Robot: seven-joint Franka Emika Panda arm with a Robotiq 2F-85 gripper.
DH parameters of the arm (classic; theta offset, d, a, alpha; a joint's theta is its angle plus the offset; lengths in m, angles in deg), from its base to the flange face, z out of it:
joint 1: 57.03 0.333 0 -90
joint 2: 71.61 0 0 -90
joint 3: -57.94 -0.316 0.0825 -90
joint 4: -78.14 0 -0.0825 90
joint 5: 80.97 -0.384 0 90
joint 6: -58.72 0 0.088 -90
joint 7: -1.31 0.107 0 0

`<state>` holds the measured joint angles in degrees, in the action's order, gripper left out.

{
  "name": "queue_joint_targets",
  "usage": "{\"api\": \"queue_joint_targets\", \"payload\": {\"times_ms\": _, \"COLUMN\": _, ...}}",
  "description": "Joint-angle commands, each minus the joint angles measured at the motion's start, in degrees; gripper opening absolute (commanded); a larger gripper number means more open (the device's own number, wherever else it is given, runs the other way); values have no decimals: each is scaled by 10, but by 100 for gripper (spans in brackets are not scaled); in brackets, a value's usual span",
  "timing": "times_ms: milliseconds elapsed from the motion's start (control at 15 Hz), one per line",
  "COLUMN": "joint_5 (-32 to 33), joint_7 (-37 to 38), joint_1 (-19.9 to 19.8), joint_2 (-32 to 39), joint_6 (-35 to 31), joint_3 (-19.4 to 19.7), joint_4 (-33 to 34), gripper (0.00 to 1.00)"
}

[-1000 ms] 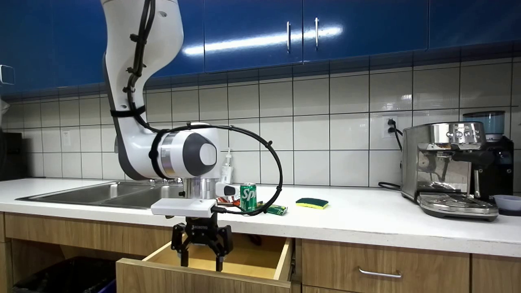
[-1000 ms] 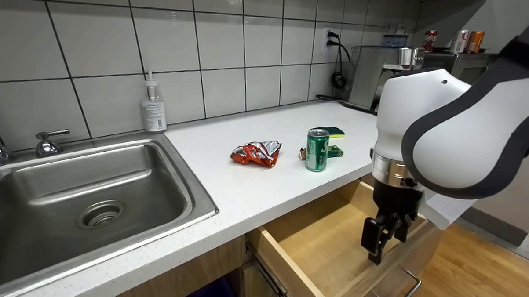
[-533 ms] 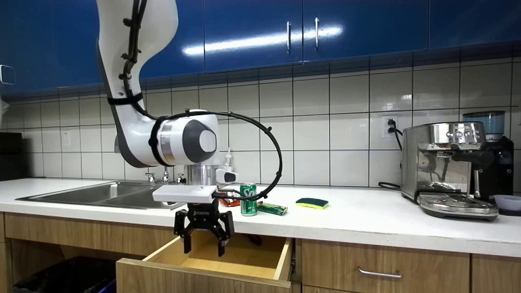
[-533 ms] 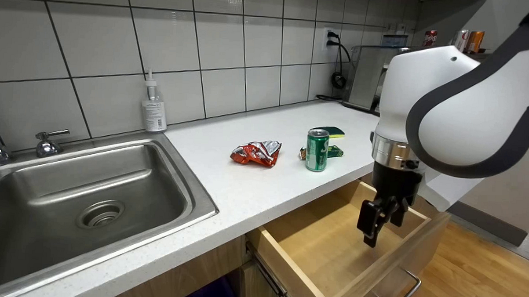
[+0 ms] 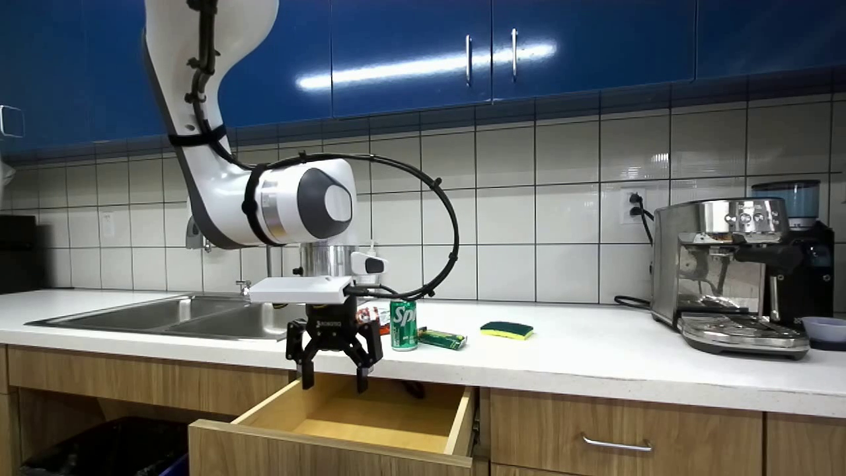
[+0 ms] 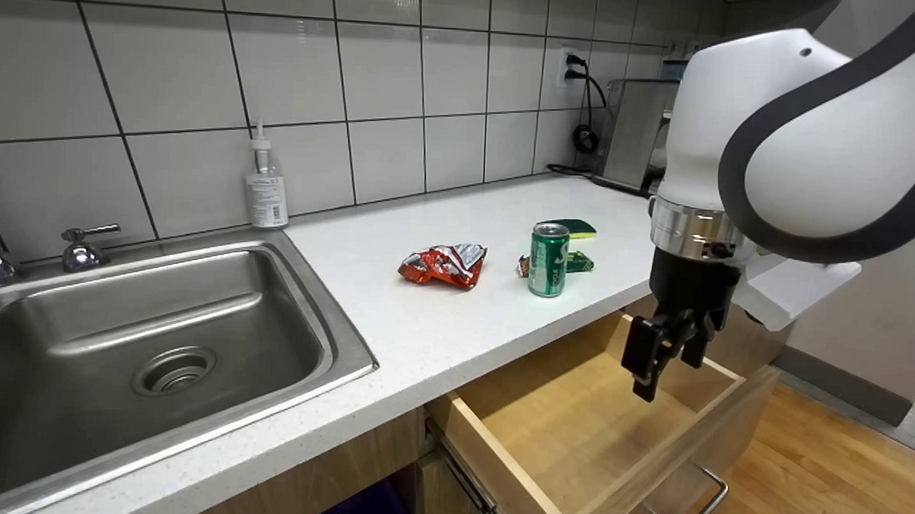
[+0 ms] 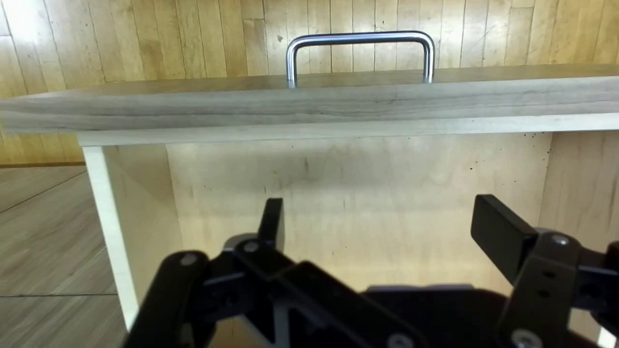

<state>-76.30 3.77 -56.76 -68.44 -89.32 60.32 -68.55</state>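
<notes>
My gripper (image 5: 335, 382) is open with nothing between its fingers. It points down above the pulled-out wooden drawer (image 5: 330, 453), apart from it. In an exterior view the fingers (image 6: 669, 375) hang over the drawer's front half. The wrist view shows both fingertips (image 7: 379, 212) wide apart over the bare drawer floor, with the drawer's front board (image 7: 309, 108) beyond. A green Sprite can (image 6: 549, 262) stands upright on the white counter near its front edge. A crumpled red wrapper (image 6: 443, 266) lies beside it. A green wrapper (image 5: 444, 340) and a green-yellow sponge (image 5: 506, 329) lie near the can.
A steel sink (image 6: 325, 328) is set into the counter, with a soap bottle (image 6: 267, 189) behind it. An espresso machine (image 5: 727, 277) stands farther along. The counter's front edge (image 5: 595, 382) overhangs the drawer's back. A metal handle (image 6: 696, 505) sticks out from the drawer front.
My gripper has risen from just above the drawer's front board to higher over the drawer, still open. The drawer, can, wrappers and sponge have not moved.
</notes>
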Motion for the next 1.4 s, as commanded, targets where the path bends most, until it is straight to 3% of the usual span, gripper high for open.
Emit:
{"api": "queue_joint_targets", "payload": {"times_ms": 0, "joint_5": 27, "joint_7": 30, "joint_1": -4, "joint_2": -40, "joint_6": 30, "joint_3": 0, "joint_4": -7, "gripper": 100}}
{"api": "queue_joint_targets", "payload": {"times_ms": 1333, "joint_5": 73, "joint_7": 50, "joint_1": -22, "joint_2": -58, "joint_6": 31, "joint_3": -1, "joint_4": 40, "gripper": 100}}
